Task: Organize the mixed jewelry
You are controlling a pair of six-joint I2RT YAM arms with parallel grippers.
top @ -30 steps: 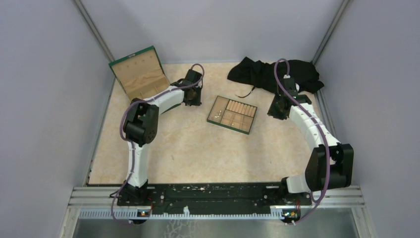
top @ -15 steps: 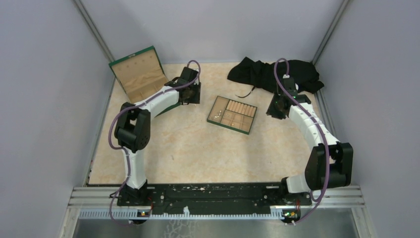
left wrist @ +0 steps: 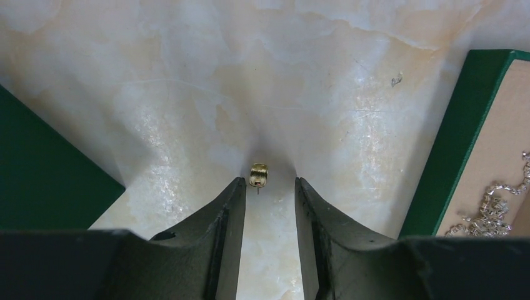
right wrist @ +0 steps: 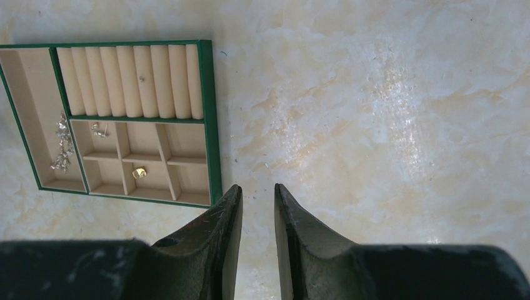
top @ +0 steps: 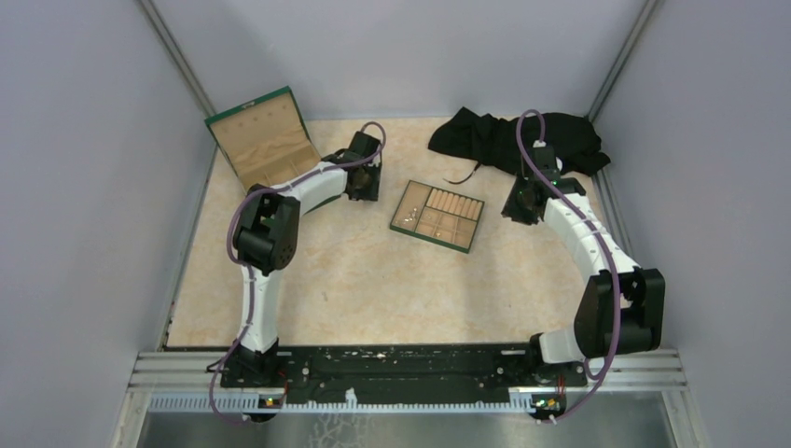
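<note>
Left of the tray point(left wrist: 463, 137), on the bare table point(left wrist: 187, 75): one small gold earring point(left wrist: 258, 174), all by itself. Right at it, the left gripper point(left wrist: 269, 182), fingers apart, one tip on each side of the earring and just short of it. Not squeezing it. Holding nothing.

Inside the tray, at the end nearest the left gripper: a silvery chain point(right wrist: 62, 144), heaped in the long slot. Next to that slot, in a small one, some tiny silver bits point(right wrist: 99, 130). In another small slot, one gold bit point(right wrist: 139, 172). On the row of soft rolls point(right wrist: 169, 81) along one side of the tray, one tiny stud point(right wrist: 142, 79).

Right of the tray, low over bare table: the right gripper point(right wrist: 258, 189), fingers only a little apart, nothing between them.

Further left of the tray and a bit behind it, an open green jewelry box, beige inside, its lid raised. Behind the tray to the right, a black cloth point(top: 518, 140) in a heap.
</note>
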